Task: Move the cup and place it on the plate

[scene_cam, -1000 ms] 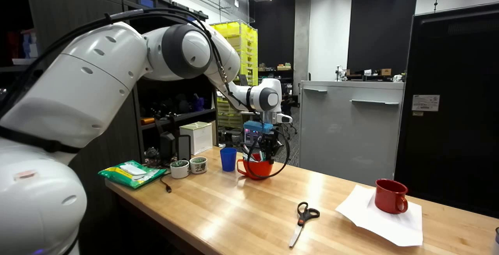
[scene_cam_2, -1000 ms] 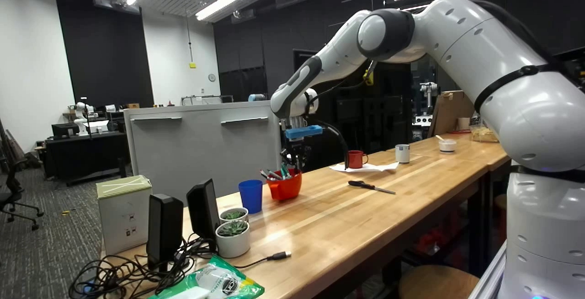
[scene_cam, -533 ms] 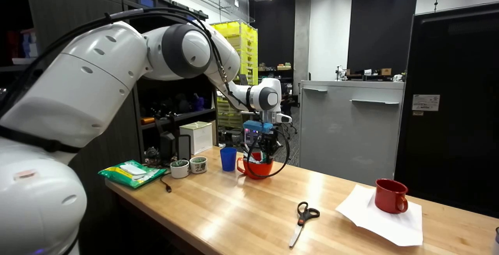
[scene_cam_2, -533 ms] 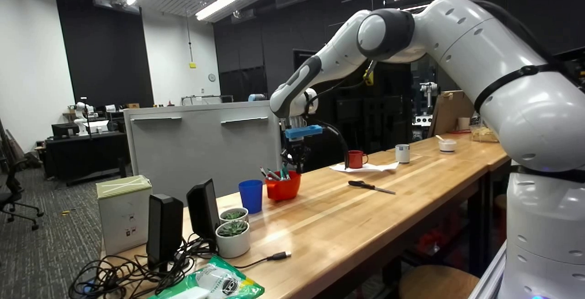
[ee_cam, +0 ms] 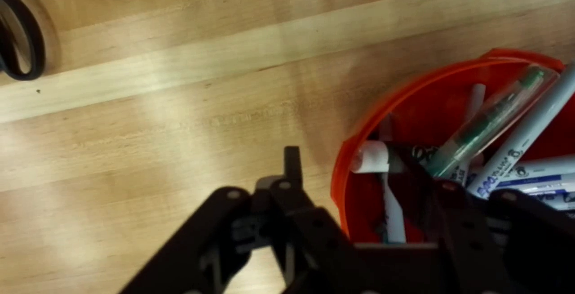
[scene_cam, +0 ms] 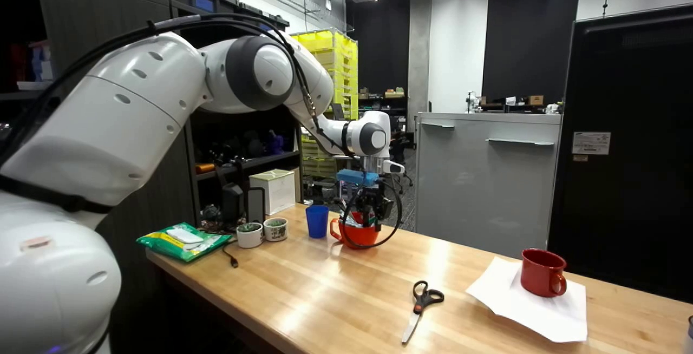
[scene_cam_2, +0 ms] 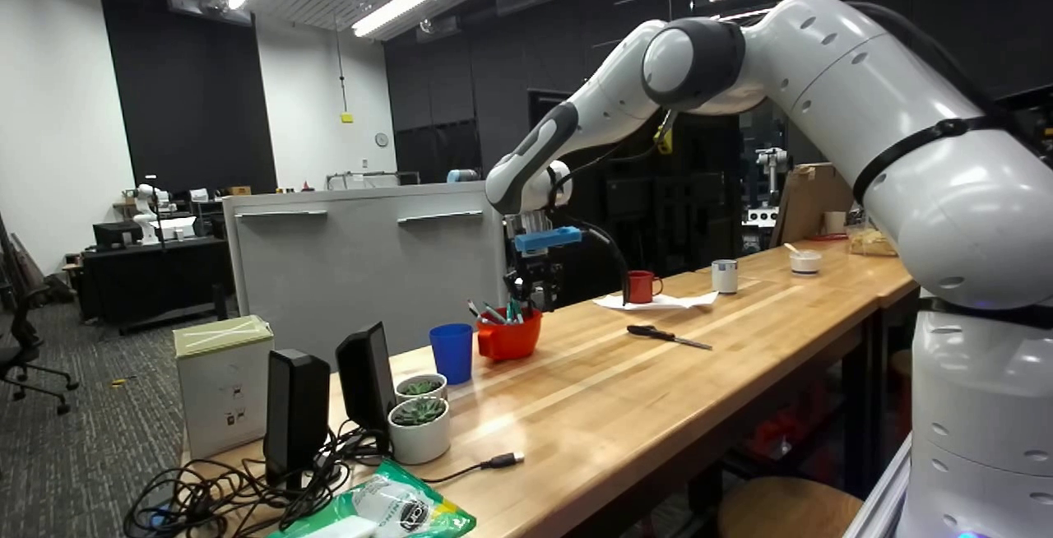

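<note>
The black, two-fingered gripper (ee_cam: pixel 348 168) stands spread at the wide, low, bright red, bowl-like cup (scene_cam: pixel 360 236). In the wrist view one dark finger (ee_cam: pixel 293 163) lies outside the cup wall and the other reaches over the inside — the rim runs between them — above slender white and green marker pens (ee_cam: pixel 516 148); whether either finger touches the wall cannot be told. The cup rests upright on the pale, laminated wooden surface (scene_cam: pixel 325 289), its loop handle toward nine o'clock in an exterior view. There, at four o'clock from the cup and well apart from it, lies the flat, white, sheet-like plate (scene_cam: pixel 541 313), angular in outline; a dark red, cylindrical mug (scene_cam: pixel 536 273) stands upright on it, handle at four o'clock. Black-handled, metal-bladed scissors (scene_cam: pixel 417 308) lie at five o'clock from the cup. A plain blue tumbler (scene_cam: pixel 317 221) stands near the cup between nine and ten o'clock; farther out, at nine, are two small white pots (scene_cam: pixel 250 238) holding green succulents (scene_cam: pixel 249 227). In the wrist view a black loop (ee_cam: pixel 37 44), cut off by the edge, shows at ten o'clock.
</note>
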You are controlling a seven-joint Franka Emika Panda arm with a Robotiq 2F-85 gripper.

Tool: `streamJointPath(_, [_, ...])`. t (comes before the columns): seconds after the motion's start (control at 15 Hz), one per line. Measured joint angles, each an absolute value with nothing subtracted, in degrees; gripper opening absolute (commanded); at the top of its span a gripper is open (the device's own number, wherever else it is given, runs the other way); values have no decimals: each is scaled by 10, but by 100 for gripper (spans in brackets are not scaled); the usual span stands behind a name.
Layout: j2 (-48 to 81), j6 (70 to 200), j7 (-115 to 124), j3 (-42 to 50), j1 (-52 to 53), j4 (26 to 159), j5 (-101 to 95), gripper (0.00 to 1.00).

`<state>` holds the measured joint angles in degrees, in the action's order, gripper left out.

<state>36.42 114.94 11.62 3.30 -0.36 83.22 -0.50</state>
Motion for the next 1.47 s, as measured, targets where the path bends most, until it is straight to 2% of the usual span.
streamJointPath(0.13, [366, 1145, 116, 33, -4, 832, -5, 98])
streamJointPath(0.67, [392, 1142, 116, 33, -4, 832, -5, 100])
streamJointPath(0.73, [395, 1142, 116, 33, -4, 832, -5, 75])
streamJointPath(0.8, [398, 1142, 116, 33, -4, 832, -5, 73])
streamJointPath(0.93, [401, 1142, 116, 34, -4, 832, -5, 61])
streamJointPath(1.13, [404, 1142, 116, 34, -4, 831, -5, 34])
streamJointPath(1.47, [404, 1143, 116, 34, -4, 827, -5, 2])
